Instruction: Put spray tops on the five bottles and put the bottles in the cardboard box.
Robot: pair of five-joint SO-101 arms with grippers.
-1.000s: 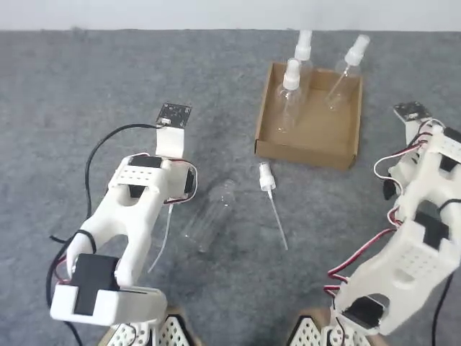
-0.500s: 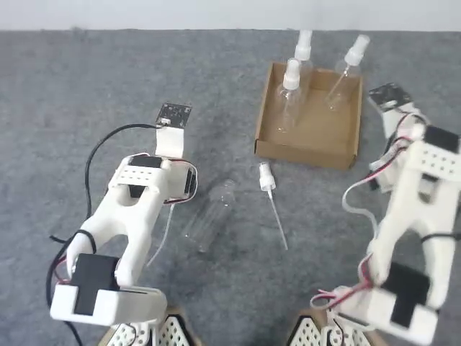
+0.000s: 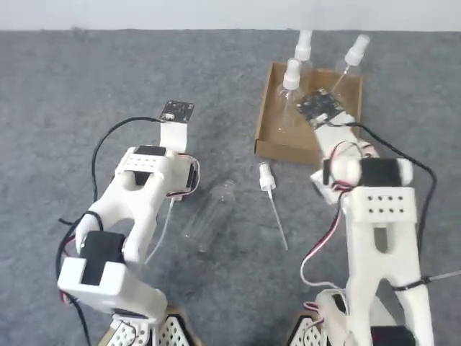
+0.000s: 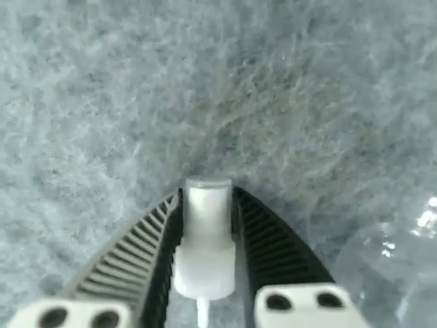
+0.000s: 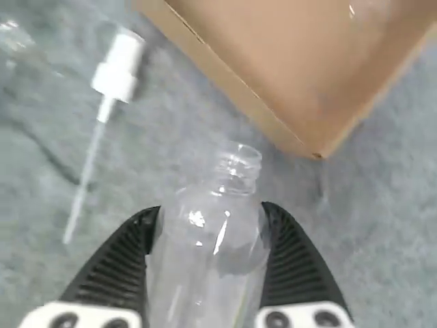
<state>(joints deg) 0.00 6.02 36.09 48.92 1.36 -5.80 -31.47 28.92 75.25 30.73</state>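
Note:
My left gripper (image 4: 207, 195) is shut on a white spray top (image 4: 205, 239), held low over the grey carpet; its thin dip tube (image 3: 164, 231) hangs beside the left arm (image 3: 144, 187). My right gripper (image 5: 208, 212) is shut on a clear uncapped bottle (image 5: 212, 253) whose open neck points toward the near corner of the cardboard box (image 5: 293, 61). A second clear bottle (image 3: 209, 213) lies on the carpet between the arms. A loose spray top (image 3: 267, 179) with a long tube lies in front of the box (image 3: 306, 153). Three capped bottles (image 3: 290, 97) rest in the box.
The right arm (image 3: 374, 194) stands over the box's front right corner. The left arm's black cable (image 3: 97, 155) loops over the carpet. Open carpet stretches to the far left of the box.
The right arm has swung from the table's right edge leftward to the box's front corner, carrying its bottle. The left arm stayed nearly in place with its spray top.

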